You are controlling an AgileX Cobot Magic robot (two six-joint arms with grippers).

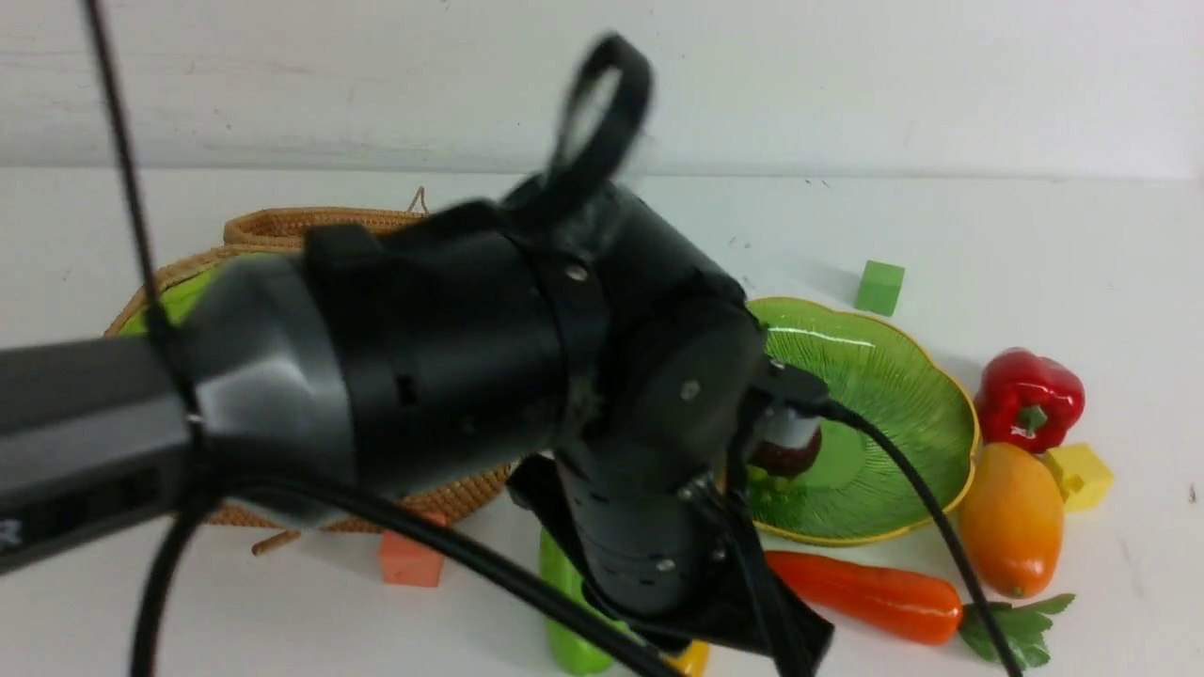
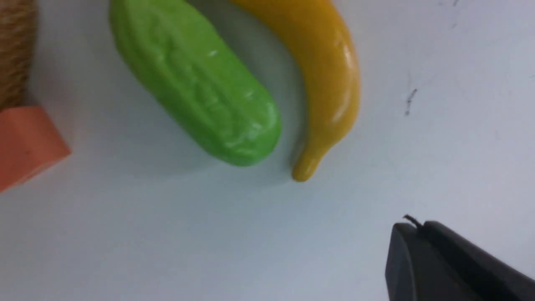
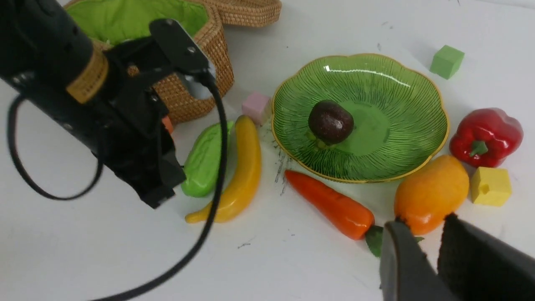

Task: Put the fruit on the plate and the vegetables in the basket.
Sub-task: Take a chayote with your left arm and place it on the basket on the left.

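The dark mangosteen (image 3: 331,122) lies in the green plate (image 3: 401,108). On the table between plate and basket (image 3: 200,83), the banana (image 3: 244,171) and the bumpy green cucumber (image 3: 205,161) lie side by side. My left gripper (image 2: 413,225) hangs just beside the banana's tip (image 2: 303,171), fingers pressed together, shut on nothing. The mango (image 3: 432,190), carrot (image 3: 330,202) and red pepper (image 3: 487,136) lie round the plate's near and right sides. My right gripper (image 3: 422,223) hangs high above the table, well short of the mango, open with a narrow gap and nothing in it.
Foam cubes are scattered about: green (image 3: 447,61), yellow (image 3: 491,186), pink (image 3: 256,106), orange (image 2: 25,142). The basket's lid (image 3: 246,10) lies open behind it. The left arm (image 1: 423,376) and its cable fill much of the front view.
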